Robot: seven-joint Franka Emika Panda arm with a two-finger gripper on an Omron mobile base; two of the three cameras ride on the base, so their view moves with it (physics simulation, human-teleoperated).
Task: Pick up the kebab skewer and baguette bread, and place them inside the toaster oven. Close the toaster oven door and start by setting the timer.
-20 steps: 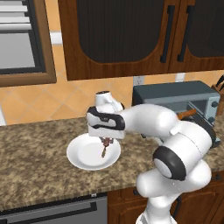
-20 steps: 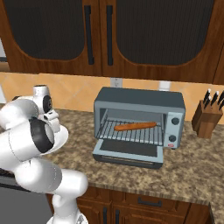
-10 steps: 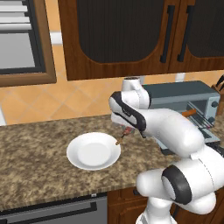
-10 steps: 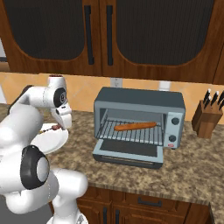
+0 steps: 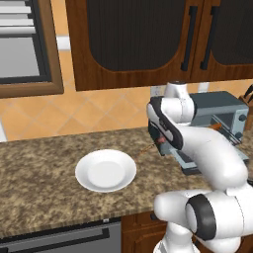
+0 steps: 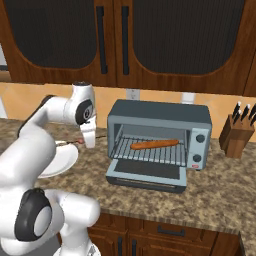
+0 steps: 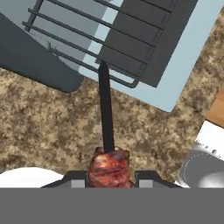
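Granite-patterned table (image 5: 44, 197): speckled brown and tan stone, matte; carries plate and oven
Kebab skewer (image 7: 105, 114): thin dark straight stick with a glossy red-brown meat chunk at the near end; clamped in the pincer, held above the table between plate and oven; in the hand view, stick tip reaches over the edge of the lowered door
Pincer (image 7: 108, 178): clenched on the kebab skewer; two small dark tips pressed against either side of the meat chunk; seen in the right base view hanging just left of the oven (image 6: 90, 142)
Baguette bread (image 6: 154, 144): long slim orange-brown stick, rounded ends; lying on the wire rack inside the oven
Toaster oven (image 6: 162, 116): boxy grey-blue shell, smooth; round knobs down the right side; parallel wire rack inside
Toaster oven door (image 6: 145, 172): folded down flat, dark glass panel in a grey-blue frame
Plate (image 5: 105, 170): round, white, shallow, smooth; sits left of the oven
Knife block (image 6: 236, 135): brown wood, angled, right of the oven
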